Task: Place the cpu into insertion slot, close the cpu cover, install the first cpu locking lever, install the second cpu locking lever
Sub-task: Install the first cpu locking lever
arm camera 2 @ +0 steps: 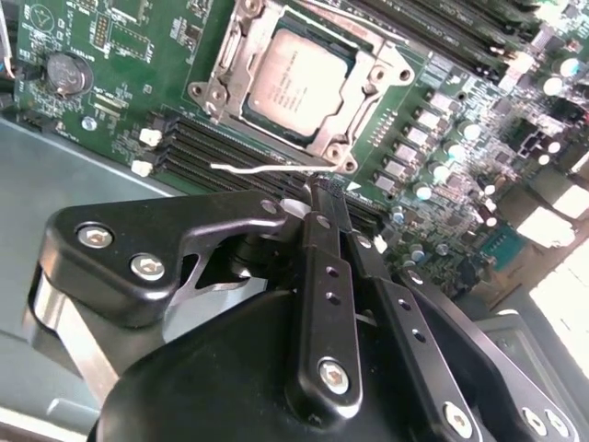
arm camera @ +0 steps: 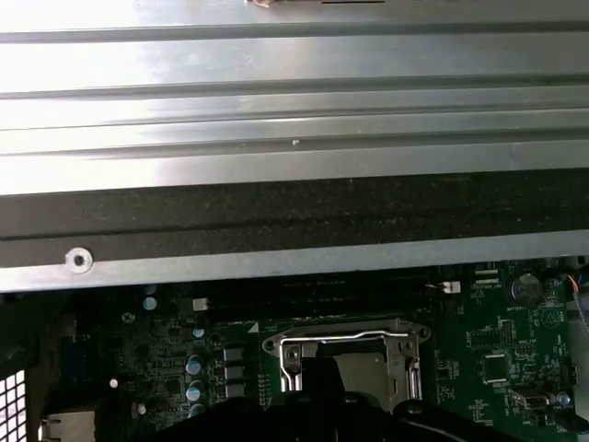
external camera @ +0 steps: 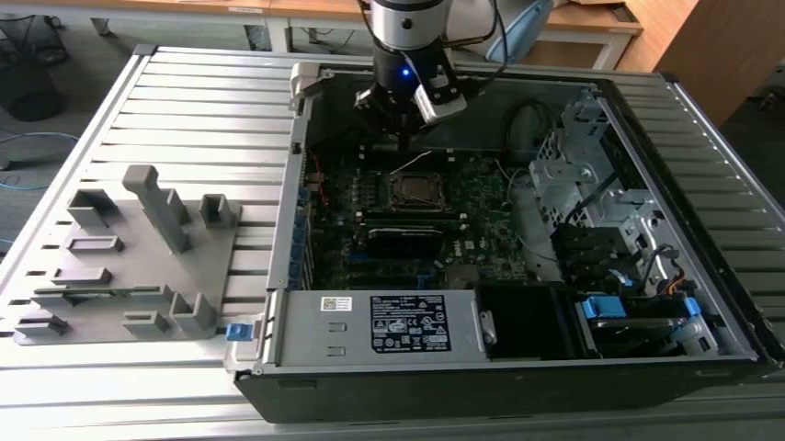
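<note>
The cpu (arm camera 2: pixel 294 83), a flat grey-silver square, lies in the insertion slot (external camera: pixel 417 190) on the green motherboard. The cpu cover (arm camera 2: pixel 368 92), a silver frame, lies shut around it. It also shows in the first wrist view as the cpu cover (arm camera: pixel 405 354). A thin silver locking lever (arm camera 2: pixel 262 168) stands raised off the board beside the socket, seen from outside as the slanted lever (external camera: pixel 409 163). My gripper (arm camera 2: pixel 319 189) has its black fingers shut together, their tips right at this wire. In the exterior view the gripper (external camera: pixel 405 142) hangs just behind the socket.
The open computer case (external camera: pixel 285 303) lies on a slatted metal table. A power supply (external camera: pixel 381 326) fills its front and a drive cage (external camera: pixel 589 184) the exterior view's right. Black memory slots (arm camera 2: pixel 230 152) run beside the socket. A grey parts fixture (external camera: pixel 135 257) stands at the exterior view's left.
</note>
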